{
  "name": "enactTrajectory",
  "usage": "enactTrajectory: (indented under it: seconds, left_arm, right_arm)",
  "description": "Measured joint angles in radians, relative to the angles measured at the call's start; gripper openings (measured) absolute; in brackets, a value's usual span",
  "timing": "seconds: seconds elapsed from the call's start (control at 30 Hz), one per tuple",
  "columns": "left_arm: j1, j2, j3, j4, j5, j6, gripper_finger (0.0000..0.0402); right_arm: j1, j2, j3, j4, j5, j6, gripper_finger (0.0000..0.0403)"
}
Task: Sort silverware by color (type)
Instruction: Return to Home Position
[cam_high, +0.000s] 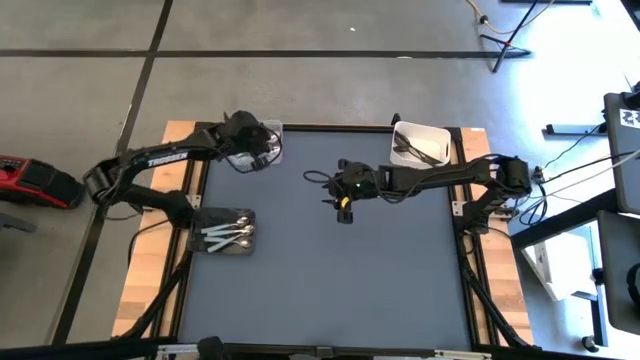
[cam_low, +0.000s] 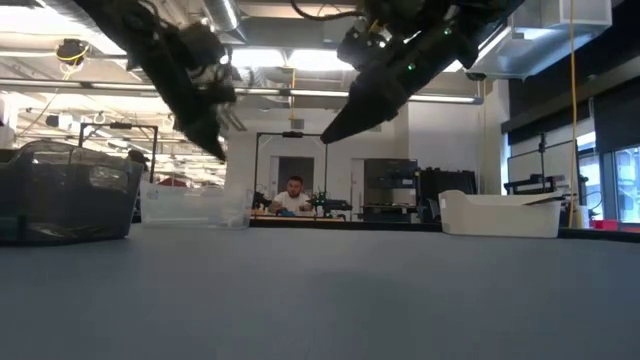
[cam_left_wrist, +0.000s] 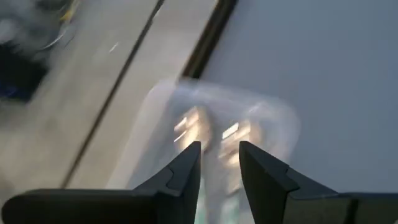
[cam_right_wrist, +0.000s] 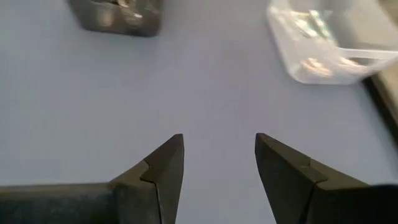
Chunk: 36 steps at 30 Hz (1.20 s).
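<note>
The left gripper (cam_left_wrist: 219, 146) hangs over the clear bin (cam_left_wrist: 268, 118) at the far left corner of the table (cam_high: 320, 270); its fingers stand a narrow gap apart and nothing sits between them; blurred bright glints show inside that bin, but what they are cannot be told. The right gripper (cam_right_wrist: 219, 140) hovers above the bare middle of the table, pointing toward the left side; its fingers are partly open and hold nothing. The silverware lies in the bins; several light silver spoons (cam_high: 230, 234) rest side by side in the black bin (cam_high: 200, 245) at the left edge, nearer than the clear one; a few dark utensils (cam_high: 420, 152) lie in the white bin (cam_high: 435, 130) at the far right corner. In the low view both grippers hang well above the table top, the left one in front of the clear bin, the right one between it and the white bin; a person (cam_low: 291, 197) sits in the room behind.
</note>
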Motion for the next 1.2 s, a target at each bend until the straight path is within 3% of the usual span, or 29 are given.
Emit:
enactTrajectory:
  seconds: [0.17, 0.33, 0.5, 0.7, 0.77, 0.87, 0.93, 1.1, 1.2]
  left_arm:
    - [-0.091, -0.106, -0.034, 0.022, 0.231, -0.075, 0.0105]
    - [-0.219, -0.205, -0.174, 0.2, 0.297, -0.119, 0.0105]
    - [-0.311, -0.333, -0.335, 0.356, 0.297, -0.155, 0.0105]
    - [-0.344, -0.49, -0.573, 0.623, 0.387, -0.252, 0.0105]
    - [-0.354, -0.541, -0.639, 0.647, 0.377, -0.297, 0.0105]
    - [-0.378, -0.617, -0.677, 0.645, 0.263, -0.331, 0.0105]
    - [-0.398, -0.662, -0.679, 0.626, 0.183, -0.347, 0.0105]
    - [-0.476, -0.727, -0.678, 0.586, 0.145, -0.402, 0.0105]
    - [-0.52, -0.751, -0.679, 0.547, 0.059, -0.435, 0.0105]
  right_arm:
    - [0.0, -0.049, 0.0, -0.012, 0.074, 0.002, 0.0186]
    - [0.001, -0.065, 0.0, -0.021, 0.065, 0.001, 0.017]
    - [0.0, -0.068, -0.04, 0.021, 0.065, -0.044, 0.0115]
    - [-0.031, -0.142, -0.106, 0.078, 0.034, -0.058, 0.003]
    - [-0.047, -0.171, -0.138, 0.096, -0.016, -0.048, 0.001]
    - [-0.073, -0.232, -0.194, 0.162, -0.063, -0.027, 0.0007]
    - [-0.089, -0.28, -0.239, 0.21, -0.068, -0.005, 0.0015]
    - [-0.12, -0.414, -0.359, 0.279, -0.067, 0.031, 0.0019]
    - [-0.127, -0.513, -0.433, 0.326, -0.055, 0.048, 0.0013]
